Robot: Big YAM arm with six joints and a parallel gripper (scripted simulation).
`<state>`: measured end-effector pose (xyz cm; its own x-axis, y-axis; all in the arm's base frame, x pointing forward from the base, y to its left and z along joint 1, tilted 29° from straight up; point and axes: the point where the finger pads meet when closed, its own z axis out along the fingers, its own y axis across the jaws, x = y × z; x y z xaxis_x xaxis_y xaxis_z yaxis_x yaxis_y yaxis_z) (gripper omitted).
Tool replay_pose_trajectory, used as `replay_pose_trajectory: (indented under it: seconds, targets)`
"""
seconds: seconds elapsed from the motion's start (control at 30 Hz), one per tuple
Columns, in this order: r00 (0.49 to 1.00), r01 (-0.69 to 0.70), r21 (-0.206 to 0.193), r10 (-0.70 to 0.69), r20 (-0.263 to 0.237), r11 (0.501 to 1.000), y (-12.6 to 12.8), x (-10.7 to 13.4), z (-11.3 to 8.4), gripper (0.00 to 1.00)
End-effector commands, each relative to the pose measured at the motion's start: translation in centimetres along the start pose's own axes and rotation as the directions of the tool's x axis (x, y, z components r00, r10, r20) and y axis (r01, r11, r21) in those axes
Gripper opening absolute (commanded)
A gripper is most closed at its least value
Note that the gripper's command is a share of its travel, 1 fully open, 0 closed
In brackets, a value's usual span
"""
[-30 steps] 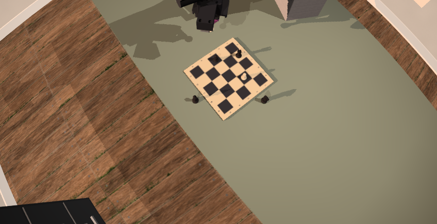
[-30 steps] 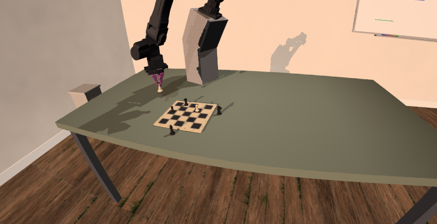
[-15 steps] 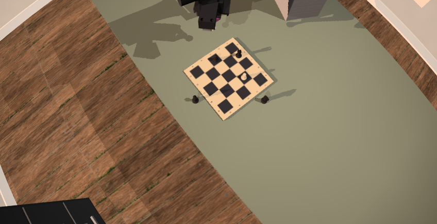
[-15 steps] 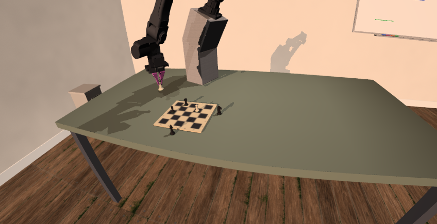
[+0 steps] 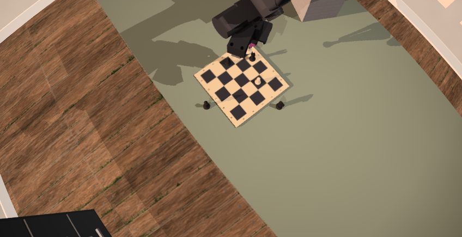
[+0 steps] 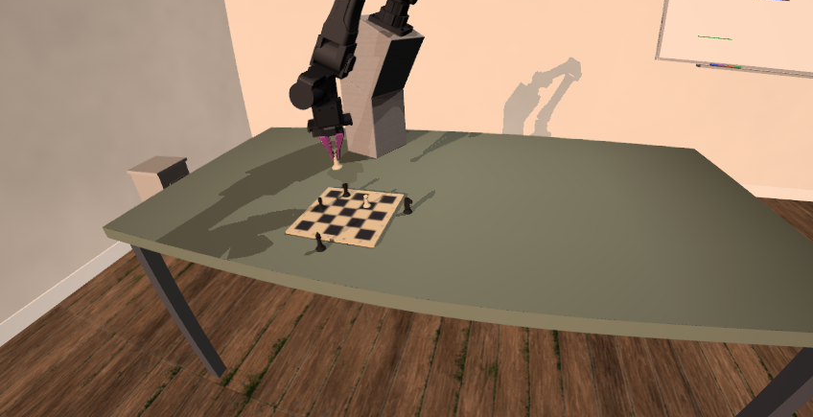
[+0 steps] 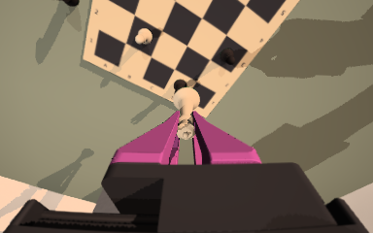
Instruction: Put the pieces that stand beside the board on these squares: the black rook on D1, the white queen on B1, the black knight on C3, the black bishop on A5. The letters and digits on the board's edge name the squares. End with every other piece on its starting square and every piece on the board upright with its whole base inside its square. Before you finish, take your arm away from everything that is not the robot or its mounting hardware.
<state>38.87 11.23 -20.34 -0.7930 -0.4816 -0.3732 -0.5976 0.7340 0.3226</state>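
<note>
My gripper (image 5: 251, 46) (image 6: 335, 156) (image 7: 186, 116) is shut on the white queen (image 5: 249, 50) (image 6: 336, 165) (image 7: 186, 98), held upright in the air near the board's row-1 edge, around the D–E end. The black rook (image 5: 251, 56) (image 6: 345, 189) (image 7: 180, 85) stands on D1 of the board (image 5: 198, 75) (image 6: 369, 243) (image 7: 89, 50). The black knight (image 5: 280, 105) (image 6: 407, 205) stands on the table beside the A edge. The black bishop (image 5: 206, 104) (image 6: 319, 242) stands on the table beyond the row-5 edge.
A small white piece (image 5: 257, 80) (image 6: 366, 201) (image 7: 144, 36) stands on B2. A small black piece (image 5: 228, 61) (image 6: 321, 203) (image 7: 228, 55) stands on E3. The arm's pedestal (image 5: 321, 4) (image 6: 387, 116) stands behind the board.
</note>
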Motion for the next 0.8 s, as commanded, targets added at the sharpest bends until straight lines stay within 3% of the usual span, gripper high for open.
replay_pose_trajectory:
  seconds: [0.0,0.13,0.23,0.3,0.33,0.5,0.77]
  targets:
    - [0.962,-0.273,0.031,0.272,0.036,0.962,3.6,-1.3,-0.8,0.0]
    - [0.916,-0.401,0.016,0.4,0.038,0.916,7.2,-1.6,-1.0,0.0]
    - [0.88,-0.474,0.012,0.473,0.044,0.881,8.4,-1.6,-1.0,0.0]
    - [0.873,-0.488,0.016,0.488,0.027,0.873,8.6,-0.8,-0.6,0.0]
    - [0.856,-0.517,0.024,0.517,0.028,0.856,7.5,-0.1,-0.7,0.0]
    - [0.873,-0.487,0.014,0.487,0.031,0.873,8.6,-1.0,-0.7,0.0]
    - [0.867,-0.498,0.016,0.498,0.035,0.867,8.0,-1.1,-0.8,0.0]
